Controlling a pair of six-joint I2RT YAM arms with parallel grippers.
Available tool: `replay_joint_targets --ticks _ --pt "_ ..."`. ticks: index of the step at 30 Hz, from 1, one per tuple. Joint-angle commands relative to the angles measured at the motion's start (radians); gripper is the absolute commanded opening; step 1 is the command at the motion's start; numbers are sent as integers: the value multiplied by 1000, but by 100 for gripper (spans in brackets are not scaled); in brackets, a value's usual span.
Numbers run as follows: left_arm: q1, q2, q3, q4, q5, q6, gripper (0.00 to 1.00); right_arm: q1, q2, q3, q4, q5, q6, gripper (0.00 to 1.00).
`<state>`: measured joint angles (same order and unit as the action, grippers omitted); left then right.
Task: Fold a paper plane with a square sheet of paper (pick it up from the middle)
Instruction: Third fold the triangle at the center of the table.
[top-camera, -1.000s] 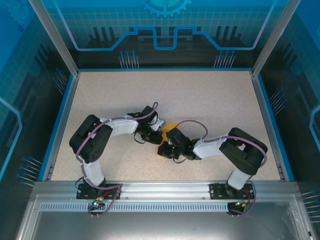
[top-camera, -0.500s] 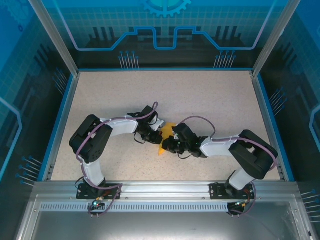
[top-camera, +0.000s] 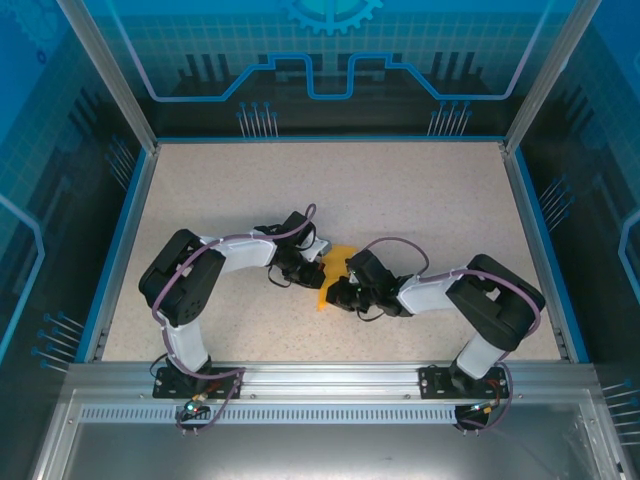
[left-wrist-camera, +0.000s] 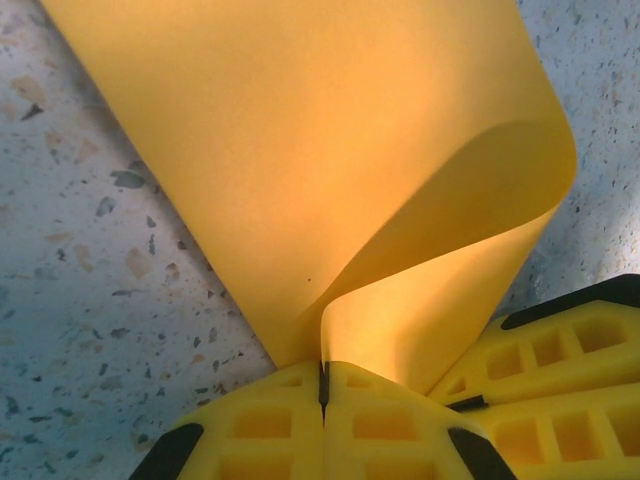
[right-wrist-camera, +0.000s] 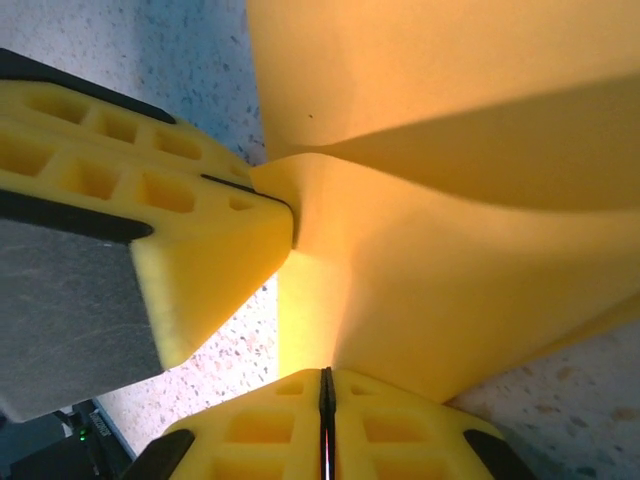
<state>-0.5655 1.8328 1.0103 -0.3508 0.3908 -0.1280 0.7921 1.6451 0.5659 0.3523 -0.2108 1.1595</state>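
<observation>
Orange-yellow square sheet of paper (left-wrist-camera: 330, 170) | clamped by: left pincer (left-wrist-camera: 323, 385), right pincer (right-wrist-camera: 325, 395)

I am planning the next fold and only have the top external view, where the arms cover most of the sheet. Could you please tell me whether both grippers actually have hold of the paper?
Observer: For the left, yes. Its wrist view shows the left gripper shut on the square sheet of paper.
Operator: Thank you. And the right one?
Observer: The right gripper is also shut on the sheet, pinching it close beside the left gripper.
Operator: Is the sheet lying flat between them?
Observer: No. It rises from the pinch and curls over in a rounded loop above the speckled table.
</observation>
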Motion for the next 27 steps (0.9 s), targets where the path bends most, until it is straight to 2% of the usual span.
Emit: replay_joint_targets --ticks 1,7,16,24,27 --pt "-2 40 1 -43 -5 21 1 -45 -47 -12 17 -16 -16 10" --pt "-2 41 2 -42 -6 21 1 -100 -5 -2 30 -62 -45 10" --pt "-2 41 2 -47 -9 22 0 -116 80 -13 42 -42 -31 9" --pt "-1 42 2 -48 -10 23 0 -156 -47 -17 15 -68 -53 10" --pt "-1 45 4 -49 -10 23 0 -186 -49 -7 -2 -93 -85 10"
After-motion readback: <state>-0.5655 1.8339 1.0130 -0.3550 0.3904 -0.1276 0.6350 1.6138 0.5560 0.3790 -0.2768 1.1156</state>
